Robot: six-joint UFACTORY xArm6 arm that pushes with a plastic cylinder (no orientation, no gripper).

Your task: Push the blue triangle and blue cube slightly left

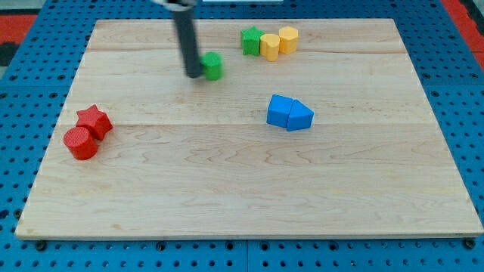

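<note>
Blue cube (279,110) and blue triangle (300,117) sit touching, right of the desk's (227,204) middle — cube on the view's left. My tip (193,75) rests well apart, up-left, just beside a green block (213,66); no hand shows. Green star (251,41) and two yellow blocks (278,42) cluster at top — red star (94,121) and red cylinder (81,143) far left.
</note>
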